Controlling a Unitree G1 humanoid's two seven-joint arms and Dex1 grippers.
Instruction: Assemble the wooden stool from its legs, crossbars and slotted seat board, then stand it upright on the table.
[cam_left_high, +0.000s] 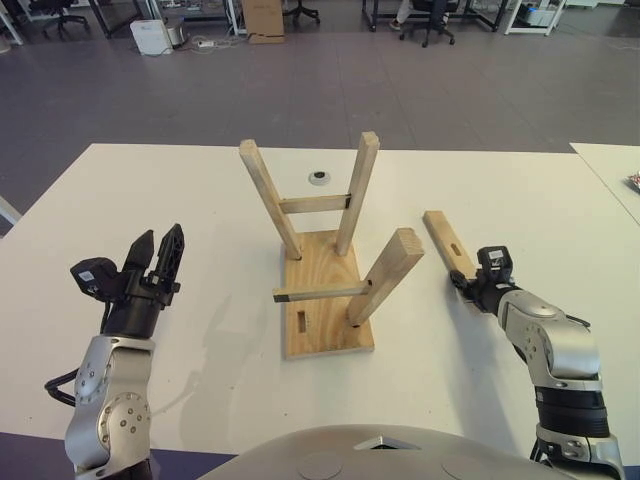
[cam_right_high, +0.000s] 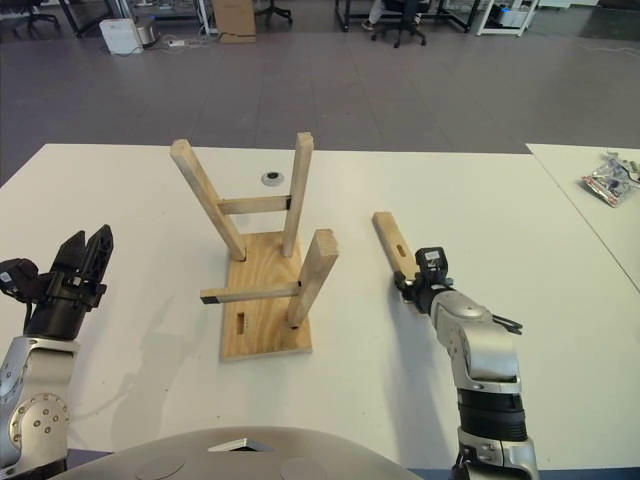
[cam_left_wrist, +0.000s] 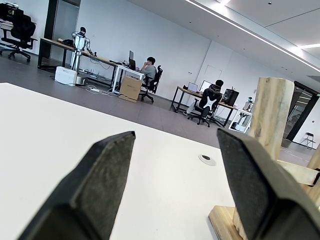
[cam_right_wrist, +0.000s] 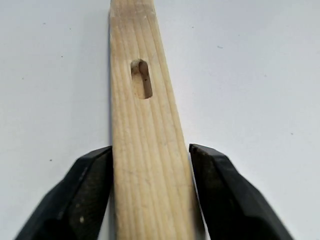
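The slotted seat board (cam_left_high: 325, 318) lies flat mid-table with three legs standing up from it: two at the back (cam_left_high: 270, 198) (cam_left_high: 357, 192) and one at the front right (cam_left_high: 387, 275). One crossbar (cam_left_high: 315, 204) joins the back pair. A second crossbar (cam_left_high: 320, 292) juts left from the front leg. An empty slot (cam_left_high: 302, 321) shows at the board's front left. A loose leg (cam_left_high: 447, 242) lies on the table to the right. My right gripper (cam_right_wrist: 150, 155) is shut on its near end, below the leg's slot (cam_right_wrist: 141, 78). My left gripper (cam_left_high: 157, 250) hangs open left of the board, holding nothing.
A small round cable port (cam_left_high: 319, 178) sits in the table behind the stool. A second table (cam_right_high: 600, 215) with a small bag (cam_right_high: 610, 180) stands at the far right. Bare white tabletop (cam_left_high: 200, 200) surrounds the board on all sides.
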